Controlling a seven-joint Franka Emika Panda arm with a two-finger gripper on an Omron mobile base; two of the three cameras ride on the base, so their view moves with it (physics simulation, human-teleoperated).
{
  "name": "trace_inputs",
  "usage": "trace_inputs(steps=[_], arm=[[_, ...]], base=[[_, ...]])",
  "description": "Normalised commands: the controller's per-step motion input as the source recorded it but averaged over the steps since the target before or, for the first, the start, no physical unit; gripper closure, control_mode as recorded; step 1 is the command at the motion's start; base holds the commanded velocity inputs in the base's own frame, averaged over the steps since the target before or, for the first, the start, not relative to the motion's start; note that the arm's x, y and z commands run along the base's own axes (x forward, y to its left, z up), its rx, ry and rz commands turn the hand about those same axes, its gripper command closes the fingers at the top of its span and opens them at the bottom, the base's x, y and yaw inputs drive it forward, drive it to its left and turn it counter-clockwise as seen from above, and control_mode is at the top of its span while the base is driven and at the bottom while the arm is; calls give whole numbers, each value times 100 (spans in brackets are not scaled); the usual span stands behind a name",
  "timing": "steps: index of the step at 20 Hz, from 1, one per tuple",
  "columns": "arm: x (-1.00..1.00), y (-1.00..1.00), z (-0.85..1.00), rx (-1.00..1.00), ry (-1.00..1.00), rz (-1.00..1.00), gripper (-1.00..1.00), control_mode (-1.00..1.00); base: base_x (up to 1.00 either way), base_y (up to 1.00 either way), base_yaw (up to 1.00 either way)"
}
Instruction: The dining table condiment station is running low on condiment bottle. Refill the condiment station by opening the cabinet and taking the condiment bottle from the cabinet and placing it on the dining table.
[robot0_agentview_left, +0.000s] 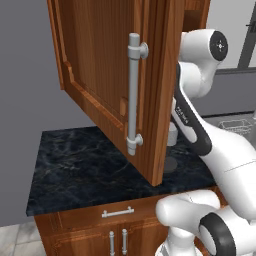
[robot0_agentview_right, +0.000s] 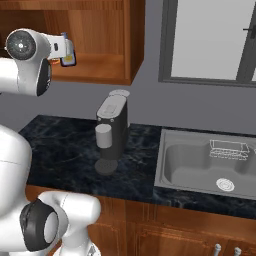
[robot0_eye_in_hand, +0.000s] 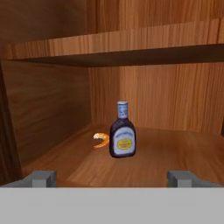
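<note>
I am reaching into the cabinet (robot0_agentview_left: 107, 75), its door swung wide; inside, the condiment bottle (robot0_eye_in_hand: 122, 131) is standing upright on the lower shelf, just beside a small orange shrimp (robot0_eye_in_hand: 102, 140) (apart from it, I judge). My gripper (robot0_eye_in_hand: 112, 178) is gaping wide, holding nothing; closing off-centre risks toppling that narrow bottle.

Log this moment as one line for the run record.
cabinet door: open | condiment bottle: upright on cabinet shelf, beside shrimp | gripper: open, facing bottle, not touching
</note>
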Motion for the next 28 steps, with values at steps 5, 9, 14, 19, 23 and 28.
trace_inputs(steps=[5,9,14,19,23,28], arm=[[27,0,0,-1,4,-5,-100,-100],[34,5,-2,-1,3,-4,-100,-100],[32,2,-13,-1,2,-1,-100,-100],[33,10,-25,-2,1,0,-100,-100],[31,21,-18,0,0,0,-100,-100],[27,29,-4,0,0,0,-100,-100]], base=[[0,0,0],[0,0,0],[0,0,0],[0,0,0],[0,0,0],[0,0,0]])
